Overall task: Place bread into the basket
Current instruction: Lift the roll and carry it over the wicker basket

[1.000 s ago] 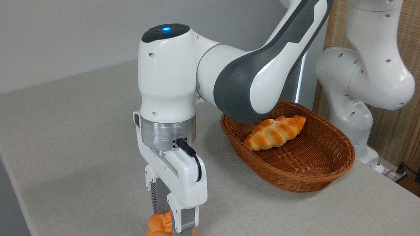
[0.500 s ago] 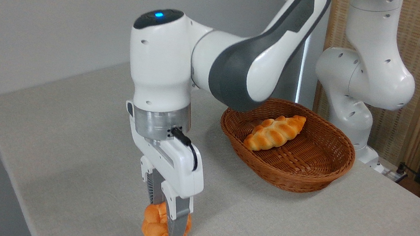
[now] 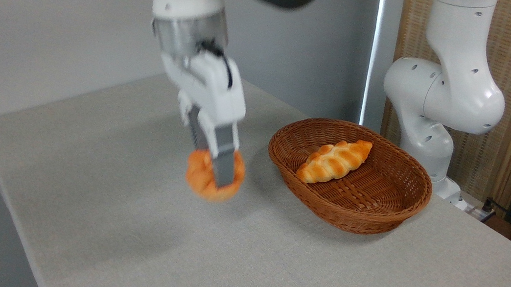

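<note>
Gripper [image 3: 214, 177] points down, tilted, fingers clamped on bread [image 3: 214, 177], held in air left of basket [image 3: 344, 219], above table [image 3: 269, 264].

Basket [image 3: 389, 215] — rough woven wicker; table [image 3: 269, 264] — matt cloth; arm [image 3: 444, 99] glossy smooth plastic.

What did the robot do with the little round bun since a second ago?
The gripper, shut on the bun, lifted it off the table and carried it up, toward the basket. The basket and the long braided loaf inside stayed put.
</note>
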Tool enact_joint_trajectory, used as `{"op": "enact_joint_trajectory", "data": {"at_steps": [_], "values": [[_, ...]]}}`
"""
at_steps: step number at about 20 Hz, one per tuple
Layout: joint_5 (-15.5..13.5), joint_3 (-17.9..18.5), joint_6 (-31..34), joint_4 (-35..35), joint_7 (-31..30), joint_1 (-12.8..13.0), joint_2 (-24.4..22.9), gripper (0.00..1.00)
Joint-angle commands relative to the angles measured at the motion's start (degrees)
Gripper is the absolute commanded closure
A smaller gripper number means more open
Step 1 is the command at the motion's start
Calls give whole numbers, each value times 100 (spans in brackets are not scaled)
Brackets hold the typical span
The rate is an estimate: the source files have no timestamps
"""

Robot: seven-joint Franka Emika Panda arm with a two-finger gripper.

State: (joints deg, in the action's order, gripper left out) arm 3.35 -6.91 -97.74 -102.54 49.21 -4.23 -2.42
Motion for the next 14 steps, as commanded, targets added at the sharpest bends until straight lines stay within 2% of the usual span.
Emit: {"op": "enact_joint_trajectory", "data": {"at_steps": [1,4,5,7,10,12,14], "values": [[-98,-240,930,-248,62,132,-688,48],[-98,-215,1073,-1133,228,300,-1469,45],[-37,-171,1073,-1606,525,361,-1863,45],[7,48,1073,-2171,948,379,-2339,46],[261,908,1091,-2954,1563,615,-2999,46],[455,1365,1169,-3157,1705,783,-3141,46],[613,1805,1345,-3228,1706,1125,-3124,46]]}}
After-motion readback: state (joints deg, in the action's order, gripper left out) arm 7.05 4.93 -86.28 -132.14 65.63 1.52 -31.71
